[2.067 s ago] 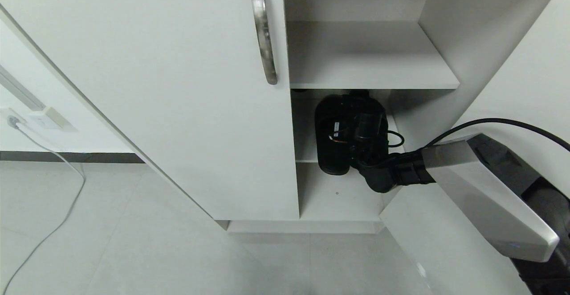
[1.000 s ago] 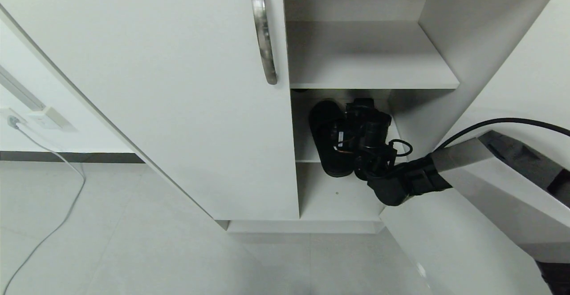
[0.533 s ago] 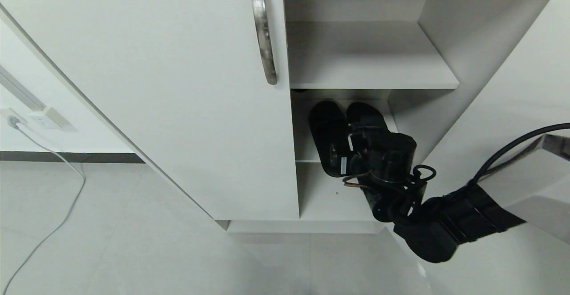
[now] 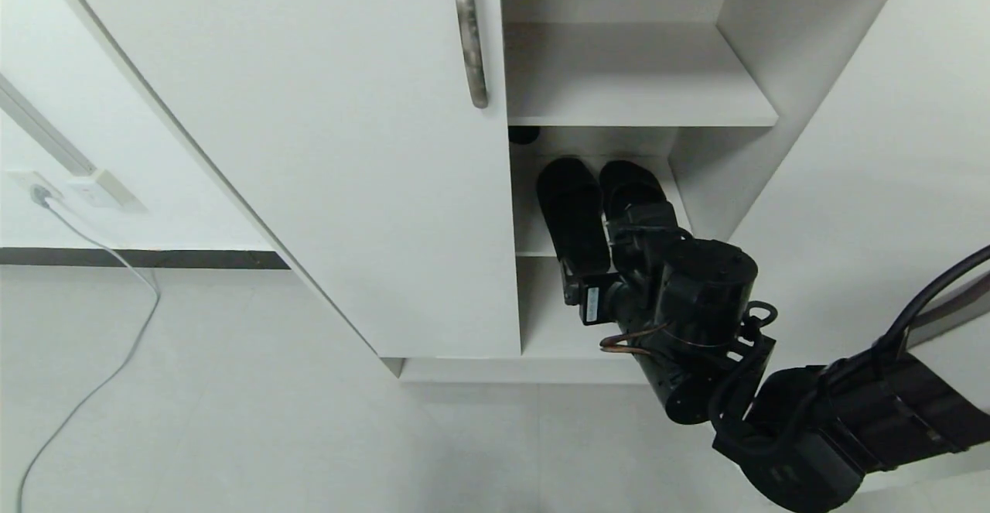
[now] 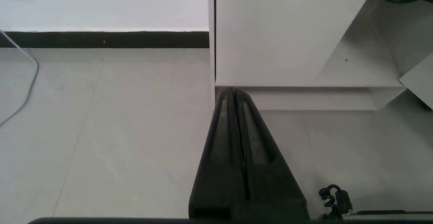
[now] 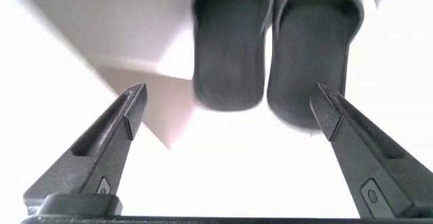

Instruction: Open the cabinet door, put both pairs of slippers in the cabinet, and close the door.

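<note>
Pale grey floor tiles [image 4: 232, 420] meet a white cabinet [image 4: 634, 72], where my right arm angles in from the lower right with its wrist bent toward a shelf [image 4: 526, 223]. The right gripper [image 6: 230, 92] is spread wide and empty, just short of the black slippers [image 4: 572, 207]. They lie side by side, long axes running front to back, near ends jutting past the shelf edge. My left gripper [image 5: 234, 97] hangs over the floor by the cabinet's base, fingers pressed together.
</note>
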You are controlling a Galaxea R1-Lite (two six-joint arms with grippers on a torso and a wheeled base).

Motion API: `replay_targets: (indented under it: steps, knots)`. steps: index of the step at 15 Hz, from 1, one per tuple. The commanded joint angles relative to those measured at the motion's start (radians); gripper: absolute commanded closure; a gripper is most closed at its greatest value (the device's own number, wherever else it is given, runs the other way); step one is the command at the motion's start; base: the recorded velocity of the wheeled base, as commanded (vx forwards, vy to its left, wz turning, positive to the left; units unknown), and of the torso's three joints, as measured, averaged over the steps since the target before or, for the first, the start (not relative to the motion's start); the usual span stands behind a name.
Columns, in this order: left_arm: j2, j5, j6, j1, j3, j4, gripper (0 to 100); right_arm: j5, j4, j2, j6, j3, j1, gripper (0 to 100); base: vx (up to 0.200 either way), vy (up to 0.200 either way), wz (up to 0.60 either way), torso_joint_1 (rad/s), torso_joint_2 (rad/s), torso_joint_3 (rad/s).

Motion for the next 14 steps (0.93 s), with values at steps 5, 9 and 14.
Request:
replay_targets:
  steps: [5, 9, 14]
  knots:
    - [0.001, 0.005, -0.003, -0.001, 0.0, 0.0, 100, 0.0, -0.003, -0.014, -0.002, 0.028, 0.001, 0, -0.08, 0.0, 0.0, 0.0, 0.0, 0.003]
    - [0.001, 0.001, -0.002, 0.001, 0.0, 0.0, 100, 0.0, -0.015, -0.025, -0.002, 0.045, 0.001, 0, 0.0, 0.0, 0.0, 0.0, 0.0, 0.0]
    - [0.001, 0.001, -0.002, -0.001, -0.002, 0.0, 100, 0.0, -0.015, -0.023, -0.002, 0.054, 0.001, 0, 0.0, 0.0, 0.0, 0.0, 0.0, 0.0]
